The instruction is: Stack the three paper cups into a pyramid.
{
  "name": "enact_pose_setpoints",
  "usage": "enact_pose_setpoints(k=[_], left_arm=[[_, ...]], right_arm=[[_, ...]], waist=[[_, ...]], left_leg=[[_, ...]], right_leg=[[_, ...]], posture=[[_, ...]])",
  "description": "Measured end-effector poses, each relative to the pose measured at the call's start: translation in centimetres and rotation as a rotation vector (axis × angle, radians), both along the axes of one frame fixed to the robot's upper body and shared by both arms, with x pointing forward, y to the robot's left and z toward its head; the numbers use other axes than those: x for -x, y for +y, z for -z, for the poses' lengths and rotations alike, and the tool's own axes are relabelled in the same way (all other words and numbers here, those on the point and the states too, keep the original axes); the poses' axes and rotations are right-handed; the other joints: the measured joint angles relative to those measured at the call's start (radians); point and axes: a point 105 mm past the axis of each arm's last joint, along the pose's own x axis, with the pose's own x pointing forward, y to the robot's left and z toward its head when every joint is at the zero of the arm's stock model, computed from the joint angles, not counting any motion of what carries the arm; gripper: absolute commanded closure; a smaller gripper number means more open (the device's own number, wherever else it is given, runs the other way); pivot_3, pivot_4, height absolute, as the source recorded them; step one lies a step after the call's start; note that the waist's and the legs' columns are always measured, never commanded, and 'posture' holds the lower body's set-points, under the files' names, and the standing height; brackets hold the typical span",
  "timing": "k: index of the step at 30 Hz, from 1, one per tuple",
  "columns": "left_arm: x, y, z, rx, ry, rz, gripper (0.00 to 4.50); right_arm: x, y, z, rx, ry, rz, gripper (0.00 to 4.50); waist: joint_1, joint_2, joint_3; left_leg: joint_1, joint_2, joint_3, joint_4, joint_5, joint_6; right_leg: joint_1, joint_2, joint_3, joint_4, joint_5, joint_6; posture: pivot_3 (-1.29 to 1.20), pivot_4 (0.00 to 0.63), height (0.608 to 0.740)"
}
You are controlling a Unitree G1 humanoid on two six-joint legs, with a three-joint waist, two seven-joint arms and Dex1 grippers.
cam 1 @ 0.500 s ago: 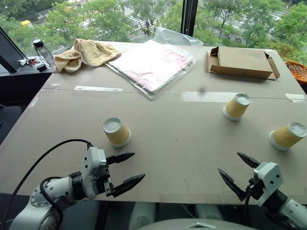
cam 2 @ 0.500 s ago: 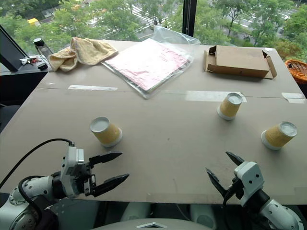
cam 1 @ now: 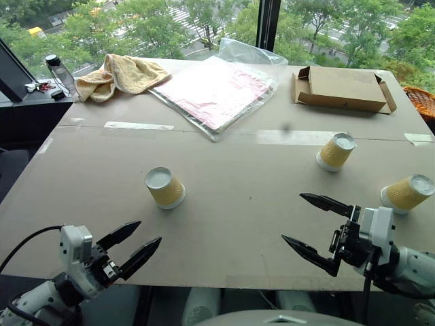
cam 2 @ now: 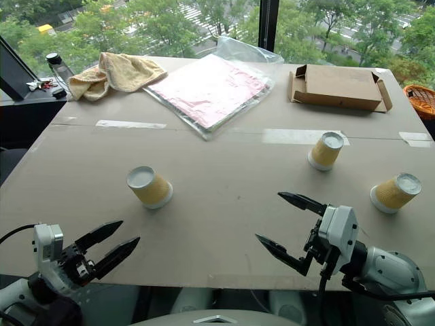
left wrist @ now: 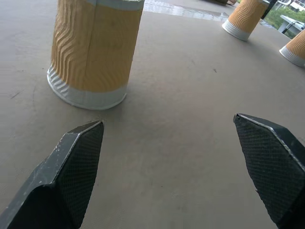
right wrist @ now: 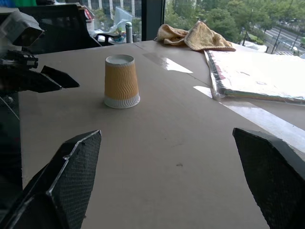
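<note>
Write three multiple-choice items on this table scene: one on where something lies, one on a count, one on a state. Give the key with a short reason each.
1. Where does the yellow towel lie?
A. at the table's far left corner
B. beside the right gripper
C. inside the cardboard box

2. How many paper cups stand on the table?
A. one
B. three
C. five

3. How do the cups stand?
A. already stacked in a pyramid
B. lying on their sides
C. apart, each upside down

Key: 1 A, the towel is bunched at the far left, near the bottle. 2 B, one cup on the left and two on the right. 3 C, their white bases face up and none touch; the left gripper and the right gripper are open.
</note>
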Motion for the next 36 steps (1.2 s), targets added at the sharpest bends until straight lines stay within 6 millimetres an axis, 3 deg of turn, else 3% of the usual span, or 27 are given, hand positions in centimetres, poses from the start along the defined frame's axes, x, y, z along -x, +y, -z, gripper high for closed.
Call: enact_pose_setpoints(k=[2, 4, 6, 8, 11, 17, 22, 25, 27, 36], left_arm=[[-0.5, 0.5, -0.1, -0.017, -0.017, -0.023, 0.0], [-2.2, 0.4, -0.8, -0.038, -0.07, -0.045, 0.0], [-5.5, -1.6, -1.3, -0.067, -0.134, -0.007, 0.0], [-7.3, -3.0, -1.3, -0.091, -0.155, 0.035, 0.0], [-9.3, -3.3, -0.9, -0.123, -0.15, 0.046, 0.0], [-12.0, -2.9, -0.2, -0.142, -0.132, 0.014, 0.0], [-12.9, -3.0, -0.5, -0.141, -0.152, 0.024, 0.0], [-13.5, -3.2, -0.7, -0.138, -0.163, 0.04, 0.79], [-13.8, -3.3, -0.8, -0.133, -0.173, 0.056, 1.87], [-15.0, -5.4, -2.0, -0.115, -0.212, 0.19, 1.98]], right_arm=[[0.2, 0.3, -0.3, 0.001, -0.006, -0.043, 0.14], [0.3, 0.6, -0.2, -0.001, -0.005, -0.082, 0.14], [0.1, 0.5, 0.3, 0.007, 0.004, -0.084, 0.14], [0.0, 0.5, 0.6, 0.015, 0.003, -0.08, 0.14], [0.3, 0.2, 1.3, 0.018, 0.02, -0.06, 0.14], [0.9, -0.2, 2.1, 0.011, 0.041, -0.005, 0.14], [1.3, -0.3, 2.4, 0.01, 0.042, 0.034, 0.14], [1.4, -0.2, 2.4, 0.011, 0.033, 0.049, 0.0], [1.5, -0.2, 2.5, 0.011, 0.035, 0.055, 0.0], [1.4, -0.1, 2.0, 0.01, 0.015, 0.084, 0.0]], waist=[[0.003, 0.0, 0.0], [0.01, 0.0, 0.0], [0.025, 0.001, 0.001], [0.023, -0.002, -0.001], [0.012, -0.002, -0.001], [0.001, -0.001, 0.0], [-0.003, -0.001, -0.001], [-0.003, -0.001, -0.001], [-0.003, -0.001, 0.0], [0.0, -0.001, 0.0]], left_leg=[[0.002, 0.0, -0.001, 0.0, 0.0, 0.0], [0.006, 0.001, -0.001, 0.0, 0.0, 0.0], [0.011, 0.0, 0.0, 0.0, 0.0, 0.0], [0.012, 0.0, 0.0, 0.0, 0.0, 0.0], [0.012, 0.0, 0.002, -0.002, 0.0, 0.0], [0.012, 0.001, 0.001, -0.003, 0.0, 0.0], [0.013, 0.001, 0.002, -0.003, 0.0, 0.0], [0.014, 0.001, 0.002, -0.003, 0.0, 0.0], [0.013, 0.001, 0.002, -0.003, 0.0, 0.0], [0.013, 0.001, 0.002, -0.003, 0.0, 0.0]], right_leg=[[0.003, 0.0, -0.001, 0.0, -0.001, 0.002], [0.005, 0.0, -0.002, 0.0, -0.001, 0.002], [0.012, 0.0, -0.002, -0.001, -0.001, 0.002], [0.013, 0.0, -0.001, -0.001, 0.0, 0.0], [0.012, 0.0, 0.001, -0.001, 0.0, -0.001], [0.012, 0.002, 0.001, 0.0, 0.0, 0.0], [0.012, 0.002, 0.001, 0.0, 0.0, 0.001], [0.012, 0.002, 0.001, 0.0, 0.0, 0.001], [0.012, 0.002, 0.001, 0.0, 0.0, 0.0], [0.012, 0.002, 0.001, 0.0, 0.0, 0.0]], posture=[[0.0, 0.15, 0.74], [0.0, 0.15, 0.74], [0.0, 0.15, 0.74], [0.0, 0.15, 0.74], [0.0, 0.15, 0.74], [0.0, 0.15, 0.74], [0.0, 0.15, 0.74], [0.0, 0.15, 0.74], [0.0, 0.15, 0.74], [0.0, 0.15, 0.74]])
